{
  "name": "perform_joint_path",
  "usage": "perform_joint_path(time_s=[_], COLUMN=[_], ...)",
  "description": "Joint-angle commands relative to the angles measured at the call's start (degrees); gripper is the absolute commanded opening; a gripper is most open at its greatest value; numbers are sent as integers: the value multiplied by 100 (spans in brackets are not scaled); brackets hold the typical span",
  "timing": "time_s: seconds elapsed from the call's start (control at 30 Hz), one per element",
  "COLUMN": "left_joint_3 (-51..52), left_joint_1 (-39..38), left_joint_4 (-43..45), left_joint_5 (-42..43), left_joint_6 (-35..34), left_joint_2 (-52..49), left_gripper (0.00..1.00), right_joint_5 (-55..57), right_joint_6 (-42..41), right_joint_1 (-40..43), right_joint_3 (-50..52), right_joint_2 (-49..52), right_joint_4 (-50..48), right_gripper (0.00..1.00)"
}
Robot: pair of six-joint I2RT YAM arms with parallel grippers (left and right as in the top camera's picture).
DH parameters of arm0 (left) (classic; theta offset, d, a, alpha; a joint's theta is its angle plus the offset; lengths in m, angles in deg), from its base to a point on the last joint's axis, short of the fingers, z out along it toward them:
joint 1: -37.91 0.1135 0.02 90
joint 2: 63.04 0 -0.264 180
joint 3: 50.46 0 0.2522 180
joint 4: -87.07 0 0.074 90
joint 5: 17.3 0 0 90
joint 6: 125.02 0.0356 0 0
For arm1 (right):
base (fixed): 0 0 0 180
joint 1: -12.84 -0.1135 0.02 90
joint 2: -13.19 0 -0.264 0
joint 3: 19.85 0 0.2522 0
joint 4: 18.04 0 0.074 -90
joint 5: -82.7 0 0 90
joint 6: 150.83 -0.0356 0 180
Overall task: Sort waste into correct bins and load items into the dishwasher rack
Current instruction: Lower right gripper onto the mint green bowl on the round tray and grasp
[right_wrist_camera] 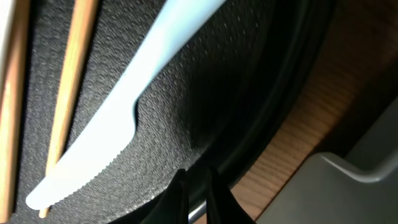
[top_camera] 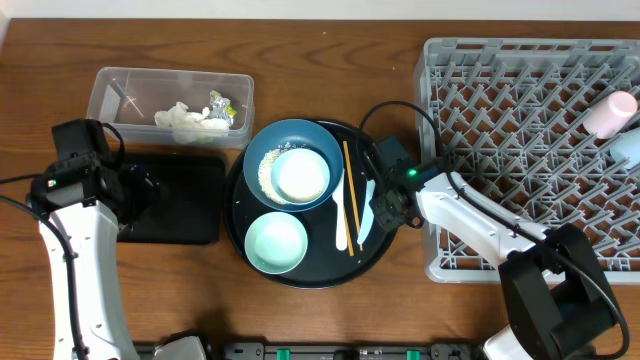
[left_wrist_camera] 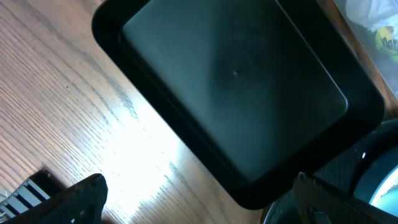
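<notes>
The right end effector (right_wrist_camera: 194,198) has its fingers almost together and holds nothing. The white plastic knife (right_wrist_camera: 118,124) lies just beside it on the round black tray (right_wrist_camera: 205,99). The left end effector (left_wrist_camera: 199,190), wide open and empty, hangs at the edge of the shallow black tray (left_wrist_camera: 236,81).

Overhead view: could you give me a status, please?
Left gripper open at black tray. Right gripper shut at round tray rim. White knife ungrasped, chopsticks alongside.
</notes>
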Motion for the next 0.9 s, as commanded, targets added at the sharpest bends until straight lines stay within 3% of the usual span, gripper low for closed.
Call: perform_joint_path(time_s=[0.0, 0.47, 0.87], left_joint_3=[7, 7, 7], left_joint_1=[24, 24, 24], left_joint_4=[-13, -13, -13], left_joint_5=[-66, -66, -66], left_joint_6=[-48, -48, -50], left_joint_2=[-35, -35, -35], left_gripper=[96, 96, 96], right_joint_5=[-81, -11, 1434], right_joint_6=[-101, -96, -101], right_joint_1=[-59, -101, -90], right_joint_3=[63, 68, 66], right_joint_2=[28, 297, 321], right_joint_4=[-66, -74, 81], right_gripper=[8, 8, 9])
